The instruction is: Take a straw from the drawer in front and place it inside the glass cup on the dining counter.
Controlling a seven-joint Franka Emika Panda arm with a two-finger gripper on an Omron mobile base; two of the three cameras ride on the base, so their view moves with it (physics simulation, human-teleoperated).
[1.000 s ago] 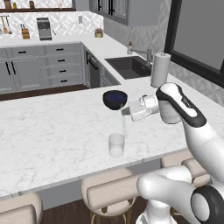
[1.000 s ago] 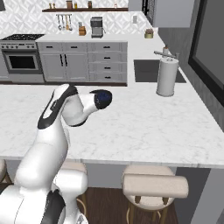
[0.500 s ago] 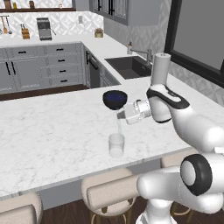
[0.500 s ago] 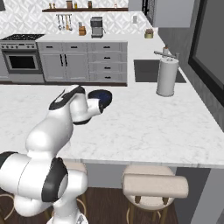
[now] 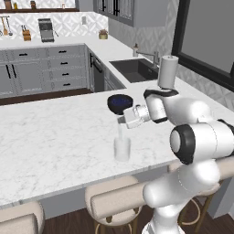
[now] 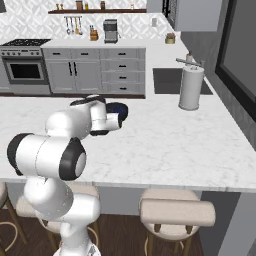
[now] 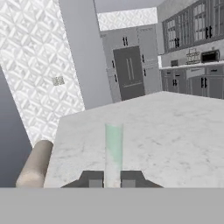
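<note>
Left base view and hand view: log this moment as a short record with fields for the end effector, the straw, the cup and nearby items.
end effector: above the glass cup, shut on the straw
straw: pale green, between the fingertips, hanging down
glass cup: upright on the dining counter, near its front edge
straw in cup: cannot tell
dark bowl: on the counter behind the cup
paper towel roll: upright, by the sink

The dining counter point(image 5: 55, 137), white marble with faint grey veins, carries a glass cup point(image 5: 122, 149) standing directly below the gripper point(image 5: 121, 119). A dark blue bowl point(image 5: 120, 102) sits just behind the gripper. A tall pale cylinder point(image 6: 191, 88), possibly a paper-towel roll, stands well beyond it.
</note>
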